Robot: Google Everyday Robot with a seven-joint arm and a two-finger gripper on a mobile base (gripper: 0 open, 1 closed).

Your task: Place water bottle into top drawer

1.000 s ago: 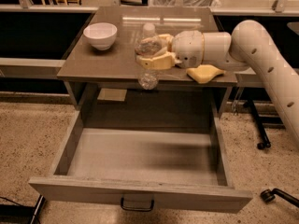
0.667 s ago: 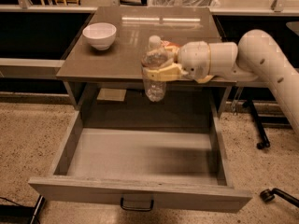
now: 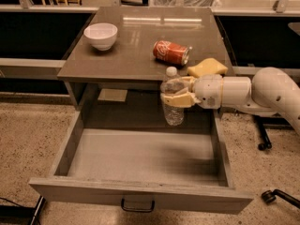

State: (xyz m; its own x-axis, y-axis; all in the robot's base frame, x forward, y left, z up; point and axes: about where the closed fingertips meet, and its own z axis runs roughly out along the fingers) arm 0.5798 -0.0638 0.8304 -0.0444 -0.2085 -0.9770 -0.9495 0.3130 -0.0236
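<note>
Camera view — my gripper point(image 3: 176, 92), at the end of a white arm point(image 3: 262, 90) reaching in from the right, is clamped around the middle of the small clear plastic water bottle point(image 3: 173, 115) with a white cap. The bottle hangs upright in the air, over the rear right part of the wide grey-brown wooden top drawer point(image 3: 136, 156), which is pulled out, its dark metal handle point(image 3: 137, 205) toward the camera. On the brown tabletop point(image 3: 131, 55) behind — a round white bowl point(image 3: 100, 34), an orange-red soda can point(image 3: 171, 52) lying on its side, and a pale yellow block point(image 3: 207, 67) near the can.
</note>
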